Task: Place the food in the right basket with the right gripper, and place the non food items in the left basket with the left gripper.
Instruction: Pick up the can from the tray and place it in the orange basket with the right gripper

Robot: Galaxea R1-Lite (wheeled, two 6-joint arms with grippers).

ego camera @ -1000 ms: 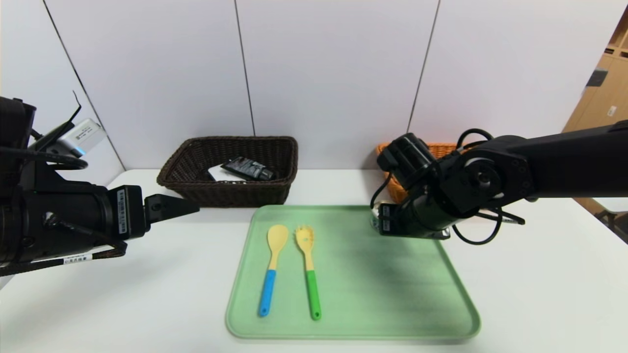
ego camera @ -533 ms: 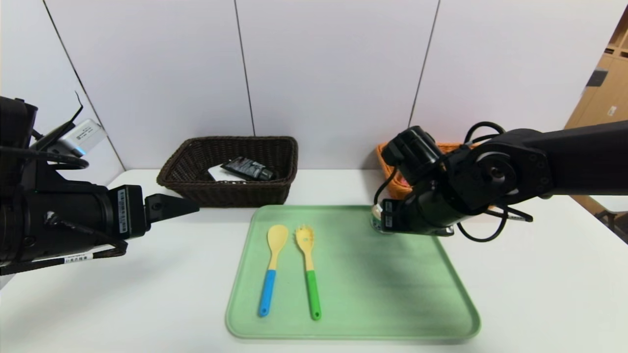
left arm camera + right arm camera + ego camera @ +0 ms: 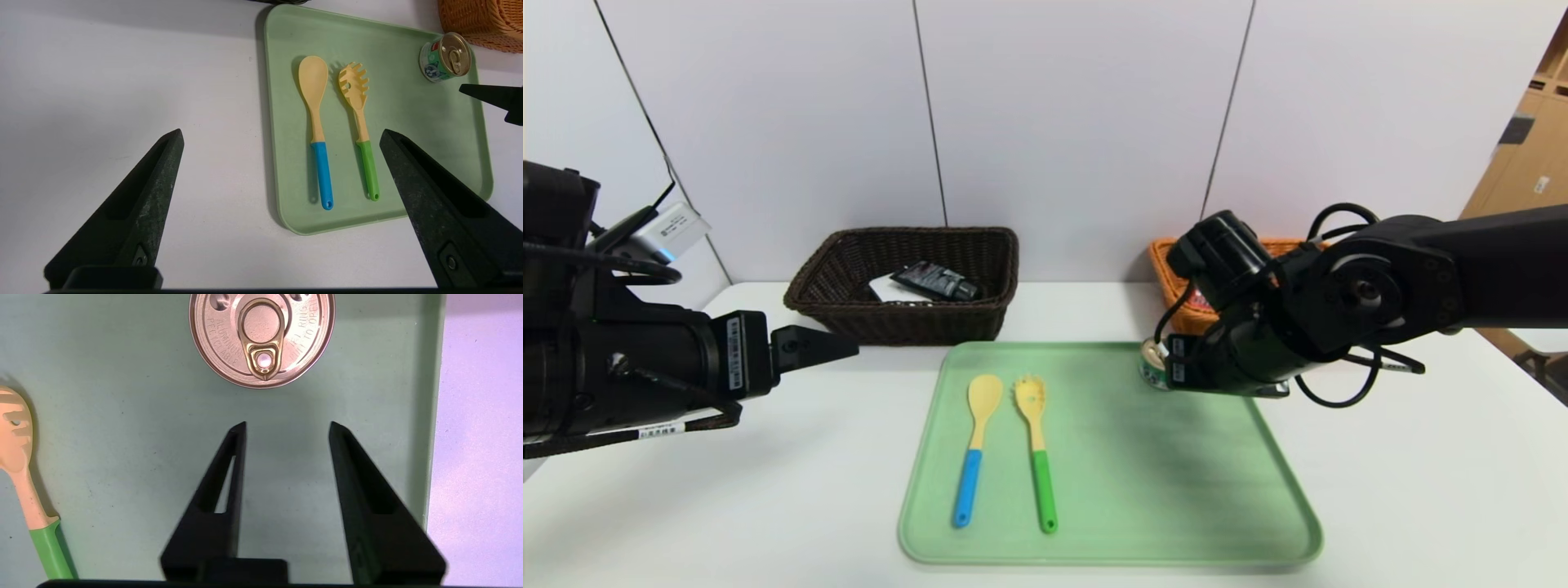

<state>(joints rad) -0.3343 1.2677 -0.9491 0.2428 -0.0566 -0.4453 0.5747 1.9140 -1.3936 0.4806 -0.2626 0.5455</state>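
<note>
A short tin with a gold pull-tab lid stands at the tray's far right corner. My right gripper hovers over the tray just short of the tin, open, with nothing between its fingers. The yellow spoon with blue handle and the yellow fork with green handle lie side by side on the tray. My left gripper hangs wide open over the table left of the tray. The dark brown left basket holds a dark tube and a white case. The orange right basket is mostly hidden behind my right arm.
The pale green tray fills the middle of the white table. Both baskets stand against the back wall. A patch of red shows inside the orange basket. My right arm reaches in across the tray's far right corner.
My right gripper has opened from shut and its wrist has drawn slightly to the right, so the tin shows at the tray corner. The left arm has barely shifted.
</note>
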